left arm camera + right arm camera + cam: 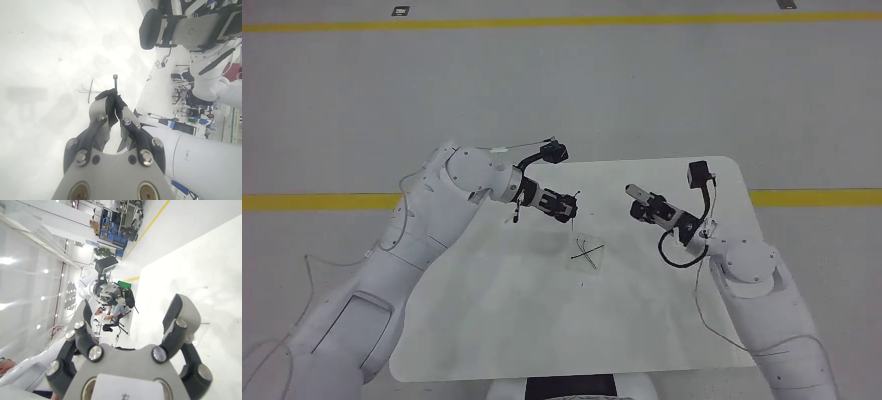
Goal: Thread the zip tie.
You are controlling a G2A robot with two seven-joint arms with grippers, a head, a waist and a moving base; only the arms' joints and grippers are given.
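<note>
Zip tie (115, 83): thin black plastic strap with a small square eyed head. It is pinched in the left gripper (113, 94), with the head end jutting past the fingertips above the table (542, 330).
Left fingers (110, 102): grey metal with crumpled black wrapping at the tips, clenched on the strap.
Right gripper (131, 303): ribbed black pads spread wide, grasping nothing, well apart from the left.
Loose zip ties (587, 252): thin black straps lying crossed on the tabletop between the grippers.
Table: smooth, white, round-cornered.
</note>
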